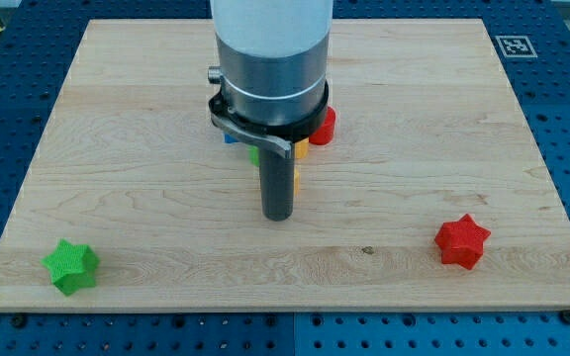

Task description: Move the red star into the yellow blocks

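The red star point(461, 240) lies on the wooden board point(117, 148) at the view's lower right. My tip point(278, 217) stands near the board's middle, far to the left of the red star and not touching it. Yellow blocks point(300, 151) are mostly hidden behind the rod and the arm's body; only small yellow edges show just above and right of the tip. A second red block point(325, 125) peeks out at the right of the arm body. Small bits of a blue block point(231, 138) and a green block point(253, 155) show at the arm's left.
A green star point(71, 265) lies at the board's lower left corner. The arm's wide grey and white body point(270, 59) covers the cluster at the board's upper middle. A fiducial marker point(514, 44) sits at the upper right, beyond the board.
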Robot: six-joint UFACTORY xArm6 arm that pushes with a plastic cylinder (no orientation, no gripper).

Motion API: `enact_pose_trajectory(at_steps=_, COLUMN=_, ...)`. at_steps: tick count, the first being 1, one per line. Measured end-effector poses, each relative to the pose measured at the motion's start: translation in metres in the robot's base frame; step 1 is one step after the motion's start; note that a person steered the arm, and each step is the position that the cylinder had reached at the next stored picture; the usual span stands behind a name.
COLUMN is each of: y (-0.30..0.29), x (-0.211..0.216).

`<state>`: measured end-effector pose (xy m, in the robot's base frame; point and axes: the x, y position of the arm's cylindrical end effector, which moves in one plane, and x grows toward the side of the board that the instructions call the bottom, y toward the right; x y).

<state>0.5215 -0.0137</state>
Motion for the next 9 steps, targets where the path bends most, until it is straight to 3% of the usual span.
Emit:
enact_pose_trajectory(at_steps=2, y=0.0, x=-0.043)
enact_pose_trajectory(at_steps=3, y=0.004, x=-0.033)
enact_pose_trajectory(at_steps=4, y=0.047, x=0.043)
enact_pose_trajectory(at_steps=5, y=0.118, x=0.084)
enact_pose_trajectory(at_steps=6, y=0.197, x=0.09)
enact_pose_trajectory(at_steps=9, y=0.197, x=0.059)
